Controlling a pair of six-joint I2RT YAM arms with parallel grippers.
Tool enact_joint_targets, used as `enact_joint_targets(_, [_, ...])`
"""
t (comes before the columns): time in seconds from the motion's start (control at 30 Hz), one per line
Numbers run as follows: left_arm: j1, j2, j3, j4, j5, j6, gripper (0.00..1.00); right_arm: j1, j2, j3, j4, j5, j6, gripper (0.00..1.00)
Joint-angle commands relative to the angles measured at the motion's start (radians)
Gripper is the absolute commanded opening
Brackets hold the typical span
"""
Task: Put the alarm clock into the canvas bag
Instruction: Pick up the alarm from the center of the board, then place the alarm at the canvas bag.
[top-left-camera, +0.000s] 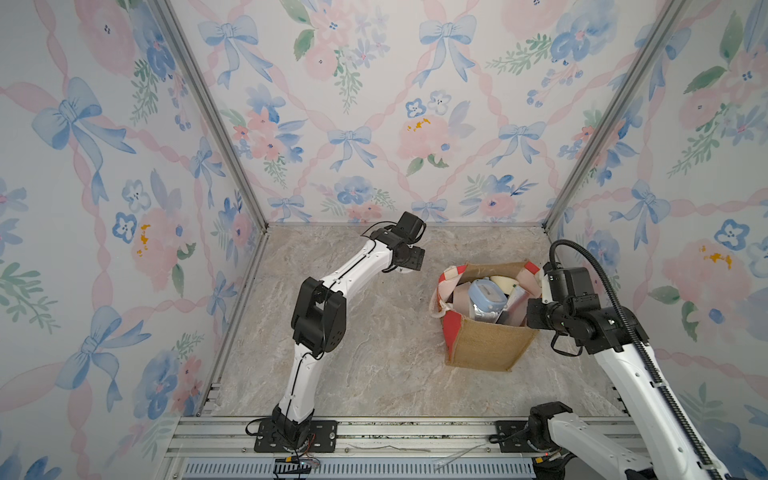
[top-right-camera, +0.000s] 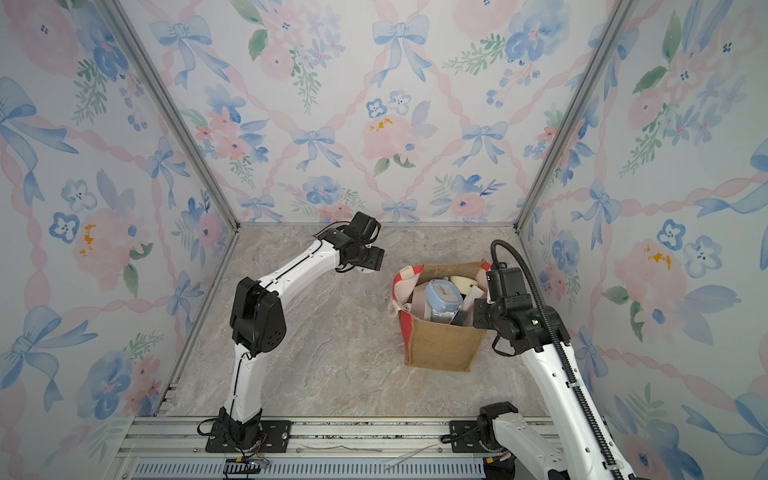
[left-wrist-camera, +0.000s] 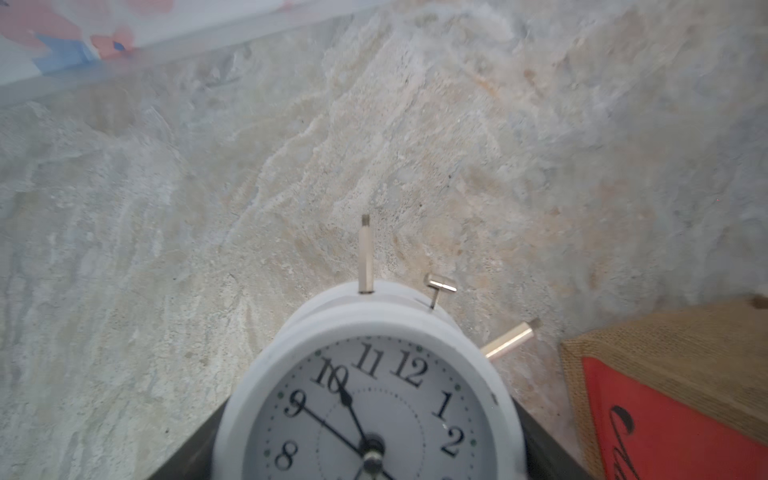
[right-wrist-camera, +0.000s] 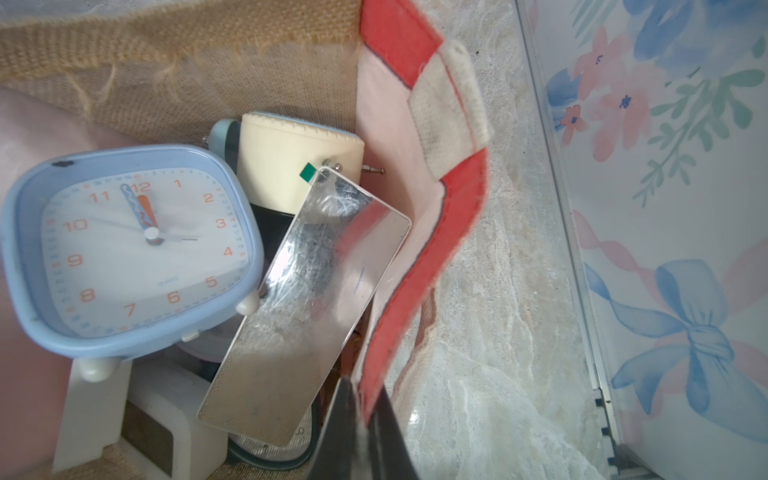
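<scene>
A white round alarm clock (left-wrist-camera: 374, 395) with brass posts sits between the dark fingers (left-wrist-camera: 195, 453) of my left gripper (left-wrist-camera: 370, 457), which is shut on its sides. In both top views this gripper (top-left-camera: 409, 266) hovers above the table, left of and behind the canvas bag (top-left-camera: 486, 345), with only a white sliver of the clock showing under it. The tan burlap bag with red side panels stands upright and open at the right (top-right-camera: 442, 345). My right gripper (right-wrist-camera: 365, 424) is shut on the rim of its red side panel (right-wrist-camera: 415, 291), at the bag's right side (top-left-camera: 536, 303).
Inside the bag lie a light blue square clock (right-wrist-camera: 124, 249), a cream clock (right-wrist-camera: 291, 153), a mirror-faced flat slab (right-wrist-camera: 303, 311) and white pieces. Flowered walls close in the marble table (top-left-camera: 374, 353) at the left, back and right. A metal rail runs along the front.
</scene>
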Motion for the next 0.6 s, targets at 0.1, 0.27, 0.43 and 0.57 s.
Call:
enact_joint_targets(0.1, [-0.009,-0.156,-0.017,0.002,0.050,0.017,0.66,0.010,-0.003,0.025,-0.005,0.003,-0.009,0.05])
enact_joint_targets(0.27, [-0.056,-0.219,0.000,0.001,0.122,0.038,0.66,0.011,-0.015,0.036,-0.022,0.004,0.005,0.05])
enact_joint_targets(0.43, [-0.130,-0.225,0.049,0.000,0.194,0.050,0.64,0.010,-0.023,0.050,-0.035,0.004,0.021,0.08])
enact_joint_targets(0.57, [-0.197,-0.209,0.092,-0.004,0.242,0.057,0.63,0.011,-0.033,0.064,-0.059,0.001,0.029,0.26])
